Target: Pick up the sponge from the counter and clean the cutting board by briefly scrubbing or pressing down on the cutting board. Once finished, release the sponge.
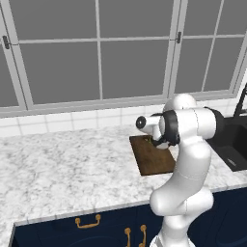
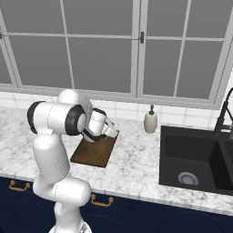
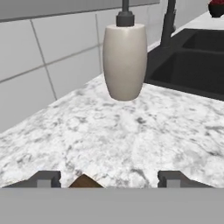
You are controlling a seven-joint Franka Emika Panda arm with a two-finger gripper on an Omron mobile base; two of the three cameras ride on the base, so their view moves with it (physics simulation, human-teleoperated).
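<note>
— Gripper (image 3: 109, 179) state?
— Open. Dark fingertips (image 3: 43, 178) spread wide at the bottom of the hand view, clamped on nothing; between them speckled marble and a brown corner of the flat dark brown wooden cutting board (image 3: 85, 181).
— Position of the hand?
— Low over the far end of the cutting board (image 2: 93, 154), tucked behind the white arm's elbow in the right base view, gripper (image 2: 108, 133) pointing right along the counter toward the soap dispenser.
— And the small dark green and yellow sponge (image 2: 105, 135)?
— Just under the hand, on the board's far end; visible as a small green patch beside the fingers in the right base view. Touching the fingers or not: cannot tell.
— Ahead of the hand?
— Broad white-and-grey speckled marble counter (image 3: 131, 131), then a cream rounded soap dispenser with a dark pump (image 3: 124, 61), upright near the wall. Beyond and to the hand's right, black sink (image 3: 197, 61) and dark faucet (image 3: 168, 22).
— From the left base view?
— Cutting board (image 1: 152, 157) partly behind the arm, flat on the counter (image 1: 58, 169), sink (image 1: 234, 144) well off to the hand's right.
</note>
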